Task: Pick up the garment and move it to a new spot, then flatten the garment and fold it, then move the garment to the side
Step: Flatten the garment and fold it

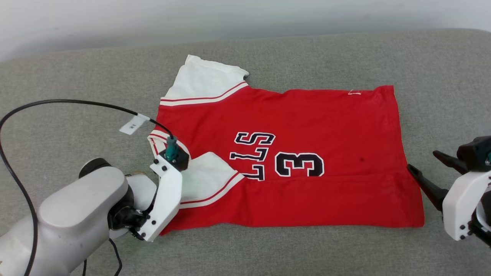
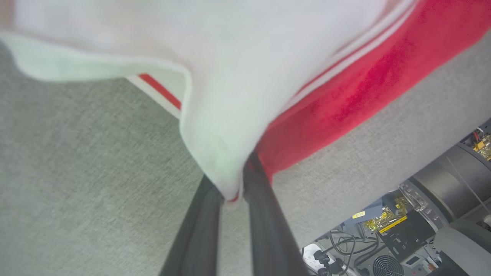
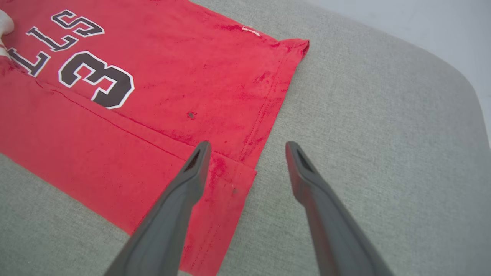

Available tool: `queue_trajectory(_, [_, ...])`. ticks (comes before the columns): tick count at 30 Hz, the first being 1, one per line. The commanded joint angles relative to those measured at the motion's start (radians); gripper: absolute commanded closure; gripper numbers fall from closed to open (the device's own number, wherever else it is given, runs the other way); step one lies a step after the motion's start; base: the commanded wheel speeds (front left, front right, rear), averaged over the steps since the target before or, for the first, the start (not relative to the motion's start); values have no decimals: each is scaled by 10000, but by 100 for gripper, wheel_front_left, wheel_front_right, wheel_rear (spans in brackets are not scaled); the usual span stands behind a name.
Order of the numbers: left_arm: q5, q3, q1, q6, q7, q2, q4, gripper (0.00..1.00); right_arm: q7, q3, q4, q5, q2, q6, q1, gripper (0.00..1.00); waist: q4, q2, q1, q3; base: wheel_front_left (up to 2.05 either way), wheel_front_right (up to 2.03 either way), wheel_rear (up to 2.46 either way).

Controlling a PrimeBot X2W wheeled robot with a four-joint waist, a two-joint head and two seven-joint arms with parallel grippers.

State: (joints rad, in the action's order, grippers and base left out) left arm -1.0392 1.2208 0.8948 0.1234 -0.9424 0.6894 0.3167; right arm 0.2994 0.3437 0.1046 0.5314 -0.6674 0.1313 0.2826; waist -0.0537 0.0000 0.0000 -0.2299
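Observation:
The garment (image 1: pixel 307 126) lies flat on the grey padded surface, red with white sleeves, its black letters and number facing up. Its near white sleeve (image 1: pixel 207 172) is folded in over the chest. My left gripper (image 2: pixel 232 174) is shut on the edge of that white sleeve (image 2: pixel 230 115), and the fabric drapes up from between the fingers. In the head view the left arm's white wrist housing (image 1: pixel 167 199) covers those fingers. My right gripper (image 1: pixel 422 160) stands open just beside the garment's hem (image 3: pixel 264 111), one fingertip (image 3: pixel 203 147) over the red cloth and the other over the bare surface.
The grey padded surface (image 1: pixel 441 76) runs to a pale wall at the back. A black cable (image 1: pixel 69 102) with a white tag loops over the left side. Past the surface's near edge, the left wrist view shows the robot's base with wires and electronics (image 2: pixel 383 237).

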Motion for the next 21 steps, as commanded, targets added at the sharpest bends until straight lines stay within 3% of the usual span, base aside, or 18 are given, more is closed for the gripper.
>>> queue_trajectory(1, [89, 88, -122, 52, 78, -66, -104, 100, 310, 138, -125, 213, -191, -10, 147, 0, 114, 0, 0, 129, 0, 0, 0])
queue_trajectory(9, [113, 216, 71, 55, 200, 225, -792, 100, 4492, 1499, -1229, 2350, -2406, -11, 983, 0, 335, 0, 0, 215, 0, 0, 0])
queue_trajectory(12, [206, 273, 164, 58, 282, 283, -1002, 100, 5806, 1983, -1495, 2838, -2907, -11, 1253, 0, 431, 0, 0, 109, 0, 0, 0])
queue_trajectory(16, [222, 328, 345, 58, 389, 244, -1152, 100, 6886, 2341, -1380, 3213, -2916, -11, 1513, 0, 568, 0, 0, -89, 0, 0, 0])
queue_trajectory(21, [274, 390, 589, 59, 525, 245, -1194, 100, 7075, 2616, -783, 3227, -2321, -11, 1575, 0, 735, 0, 0, -431, 0, 0, 0])
